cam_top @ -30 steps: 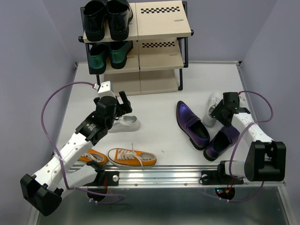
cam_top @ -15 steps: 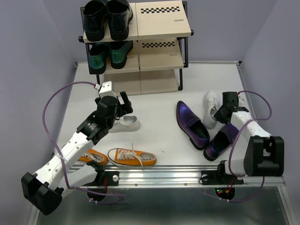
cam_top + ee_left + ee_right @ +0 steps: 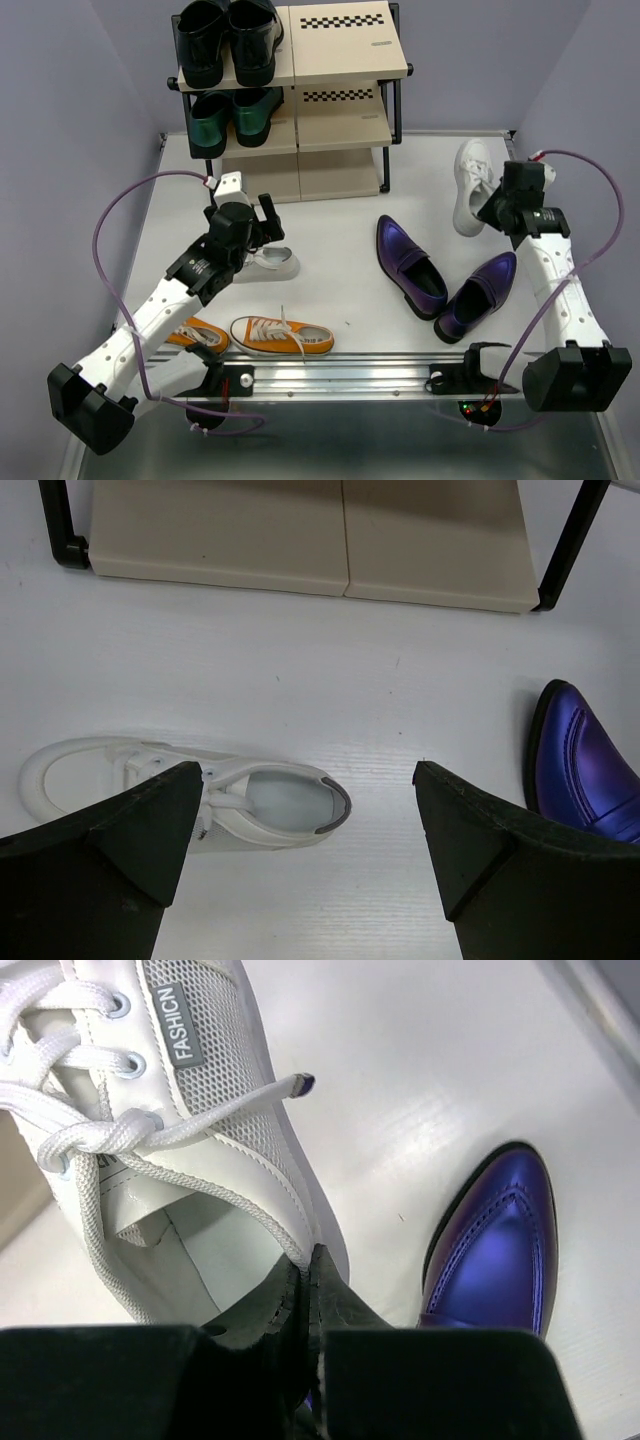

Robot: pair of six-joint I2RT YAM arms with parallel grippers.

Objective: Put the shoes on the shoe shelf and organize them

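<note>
right gripper (image 3: 308, 1285): clamped on the collar rim of the held white sneaker (image 3: 470, 185); this shoe sits at the right of the top view, beside the lower right corner of the shoe shelf (image 3: 345, 100), toe toward the top of the frame
left gripper (image 3: 305, 790): fingers spread wide and gripping nothing; it hovers over the second white sneaker (image 3: 270, 263), which lies sole-down on the table (image 3: 340, 215), left of centre
purple pair: upper purple loafer (image 3: 408, 265) lies right of centre; lower purple loafer (image 3: 478, 298) is just to its right; the 2 form a V with the heels close at the bottom
orange pair: orange sneaker (image 3: 282, 336) lies at lower centre-left along the near rail; second orange sneaker (image 3: 195, 335) is to its left, partly hidden by the left arm
shelf: top centre of the frame; black pair (image 3: 228, 40) on the left of the top board; green pair (image 3: 230, 115) on the left of the middle board
</note>
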